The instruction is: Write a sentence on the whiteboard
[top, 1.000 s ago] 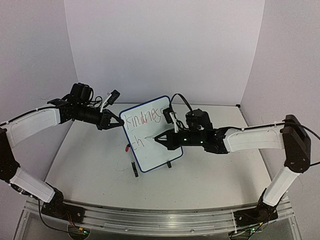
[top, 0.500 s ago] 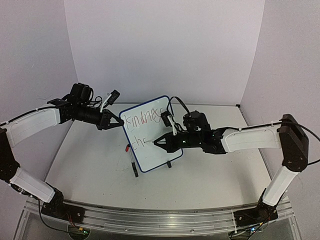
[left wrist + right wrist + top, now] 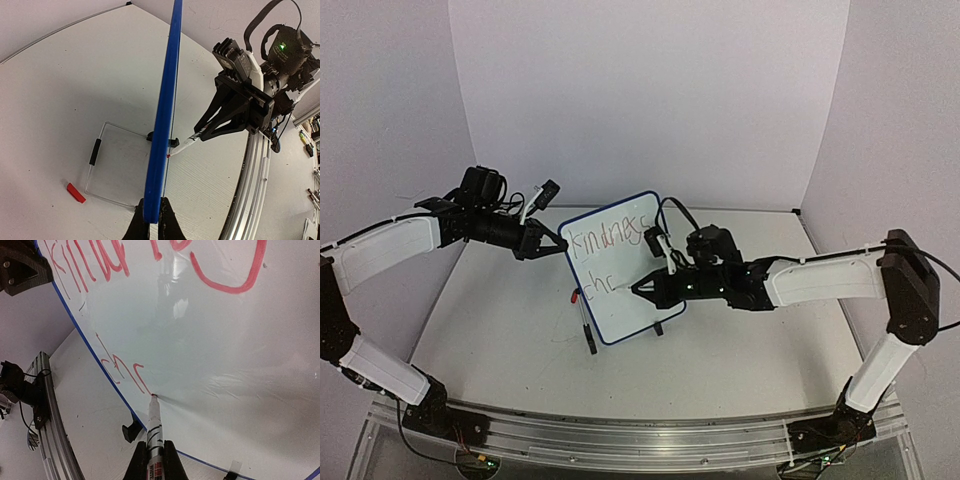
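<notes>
The whiteboard (image 3: 620, 265), white with a dark-blue frame, stands upright mid-table on two black feet. In red it reads "kindness" on the top line and "ch" (image 3: 597, 284) on the second. My left gripper (image 3: 558, 245) is shut on the board's left edge; in the left wrist view its fingers (image 3: 150, 225) clamp the blue frame (image 3: 162, 115). My right gripper (image 3: 650, 288) is shut on a red marker (image 3: 154, 432), whose tip (image 3: 153, 396) touches the board just right of "ch" (image 3: 120, 371). The marker also shows in the left wrist view (image 3: 182, 146).
A clear wire stand with a black grip (image 3: 95, 151) lies flat behind the board. A red marker cap (image 3: 76, 193) lies next to it. The stand's black grip (image 3: 586, 335) lies on the table by the board's lower left corner.
My right gripper moved slightly right and down across the board with the marker, adding a stroke after "ch". The left arm and the board have not moved.
</notes>
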### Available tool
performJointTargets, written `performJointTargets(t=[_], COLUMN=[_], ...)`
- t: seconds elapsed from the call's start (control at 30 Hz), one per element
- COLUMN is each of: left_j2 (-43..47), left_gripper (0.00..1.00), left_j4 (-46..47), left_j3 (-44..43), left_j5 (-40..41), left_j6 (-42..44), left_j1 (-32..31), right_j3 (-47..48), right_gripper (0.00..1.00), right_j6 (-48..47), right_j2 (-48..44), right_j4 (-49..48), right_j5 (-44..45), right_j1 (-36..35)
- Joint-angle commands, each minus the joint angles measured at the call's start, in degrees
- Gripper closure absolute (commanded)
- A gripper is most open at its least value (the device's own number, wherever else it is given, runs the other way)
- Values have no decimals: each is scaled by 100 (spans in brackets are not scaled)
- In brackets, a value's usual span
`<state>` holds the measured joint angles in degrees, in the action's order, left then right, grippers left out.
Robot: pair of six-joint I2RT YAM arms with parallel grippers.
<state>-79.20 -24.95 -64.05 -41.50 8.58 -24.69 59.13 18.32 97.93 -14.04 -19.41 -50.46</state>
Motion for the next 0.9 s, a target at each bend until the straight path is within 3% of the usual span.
performJointTargets(t=[0.0,0.87], left_j2=[-126,-122], left_gripper=[100,100], left_j4=[-321,-327], left_j3=[-3,-4], left_j5=[273,282], left_j6=[227,235], left_j1=[-54,-54], right_j3=[238,216], right_gripper=[100,100], right_j6=[-97,59], right_j2=[-300,-161], right_j4=[-112,-453], right_j5=[527,415], right_j1=[55,55])
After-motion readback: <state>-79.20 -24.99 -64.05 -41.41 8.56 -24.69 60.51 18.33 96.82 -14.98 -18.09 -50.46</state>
